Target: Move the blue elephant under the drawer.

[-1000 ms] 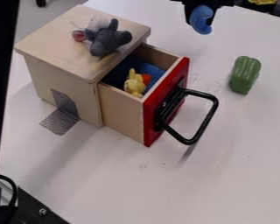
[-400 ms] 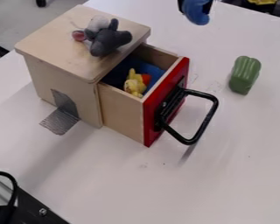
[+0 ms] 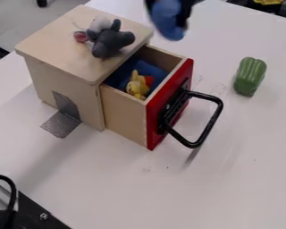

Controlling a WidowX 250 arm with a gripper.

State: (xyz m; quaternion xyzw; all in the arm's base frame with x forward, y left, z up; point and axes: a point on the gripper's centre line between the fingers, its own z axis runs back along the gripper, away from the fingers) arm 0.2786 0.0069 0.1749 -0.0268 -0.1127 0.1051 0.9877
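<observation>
Gripper point(image 3: 169, 16): clasping blue elephant point(image 3: 167, 21) | Elephant: aloft, beyond drawer point(image 3: 124, 117) | Step, judged: carry | Handling: pass well above drawer's walls, skirt its handle point(image 3: 214, 117), descend slowly at drawer's underside, release once supported

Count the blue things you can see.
2: the blue elephant, held in the gripper near the top edge, and a blue cloth-like piece inside the open drawer, beside the yellow toy. More may be hidden.

Claw point(image 3: 169, 17) blurred, cut off by top edge. Blue elephant point(image 3: 167, 20) blurred. Black cable point(image 3: 13, 191) cut by left edge.
</observation>
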